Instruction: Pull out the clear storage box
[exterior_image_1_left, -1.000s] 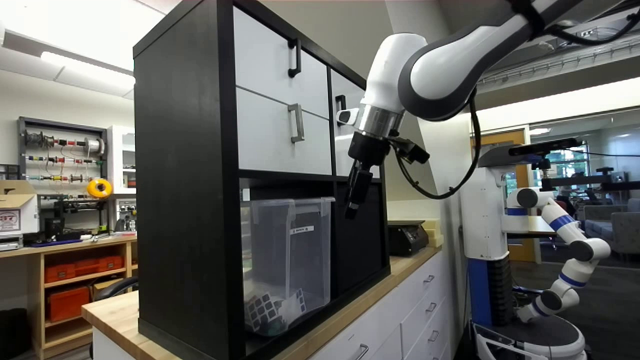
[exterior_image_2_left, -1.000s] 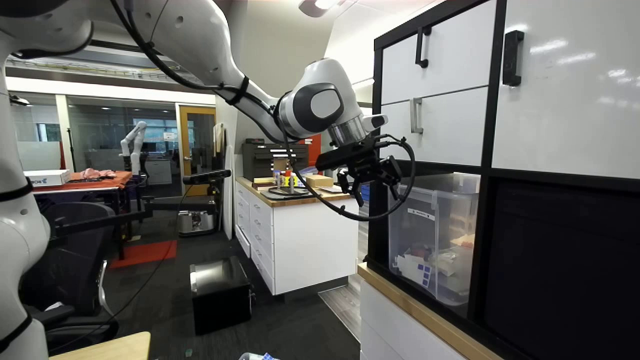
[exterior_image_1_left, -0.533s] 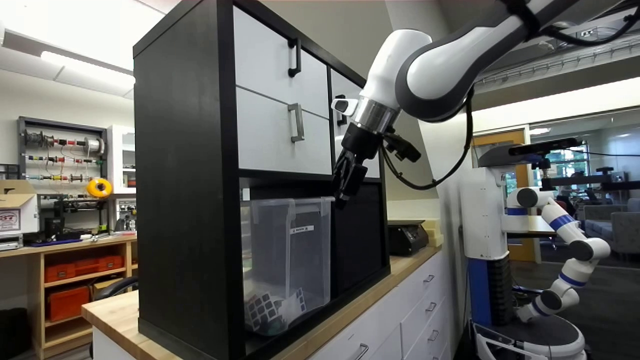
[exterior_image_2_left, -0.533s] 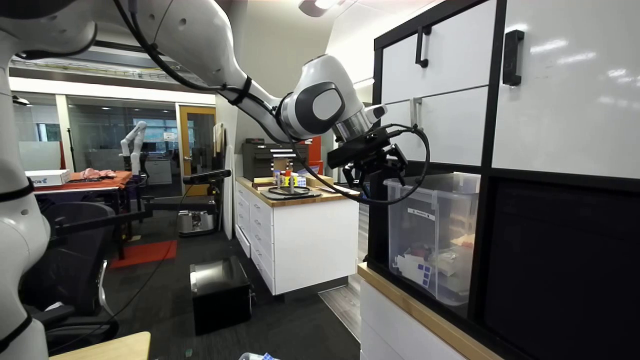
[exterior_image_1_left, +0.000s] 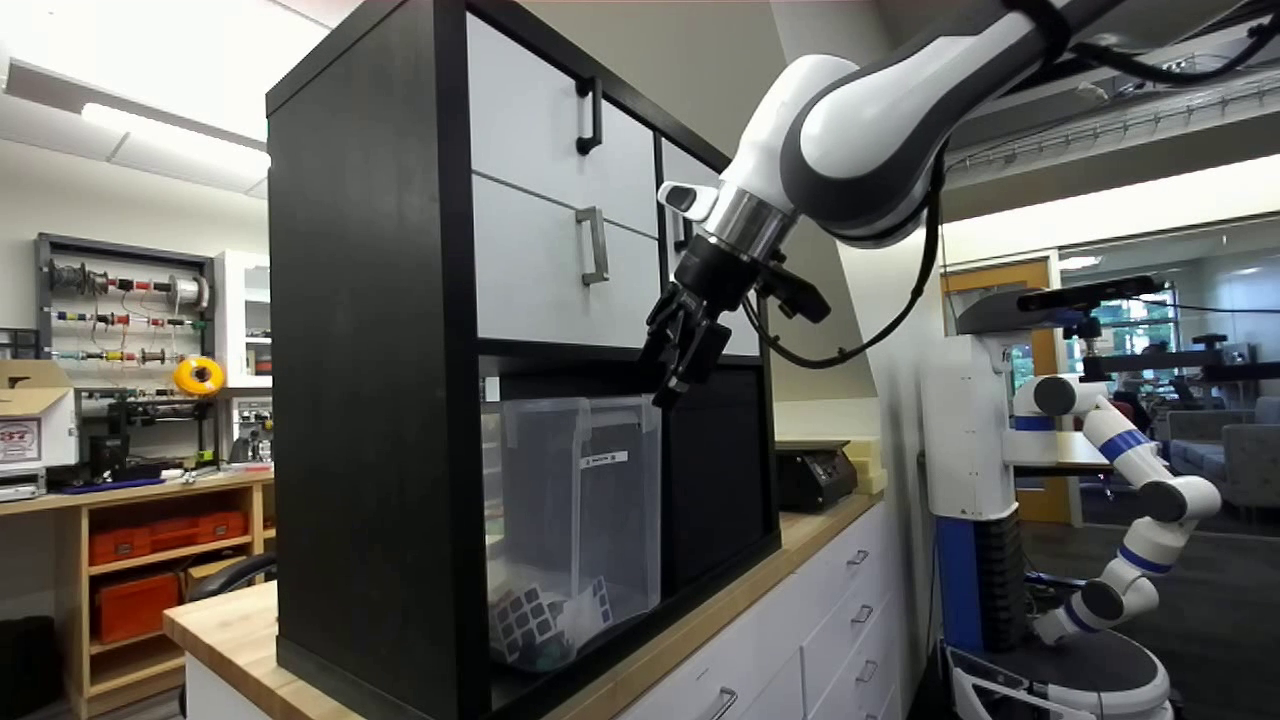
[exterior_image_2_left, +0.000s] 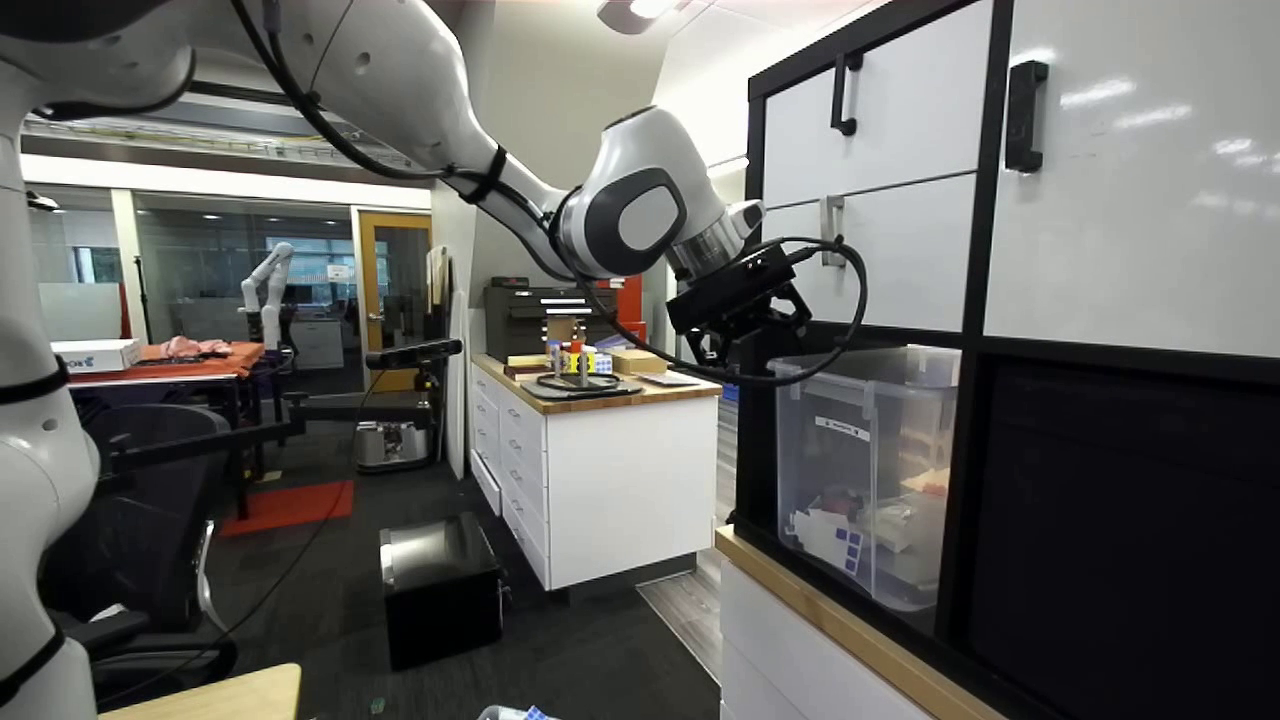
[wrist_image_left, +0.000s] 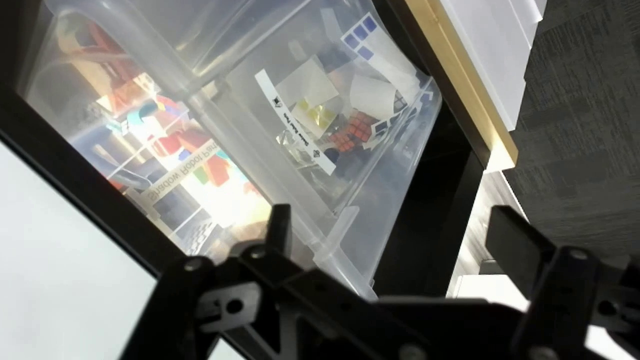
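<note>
While fingers (wrist_image_left: 519, 247) gape, box (exterior_image_2_left: 858, 475) label (wrist_image_left: 295, 122) reads "Shadow Robot Parts".

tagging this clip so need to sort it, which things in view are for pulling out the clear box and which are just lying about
Belongs to the job: clear storage box; gripper; dark cabinet holding the box.

Just lying about: yellow spool; orange-red cases; black box on the floor; office chair.
</note>
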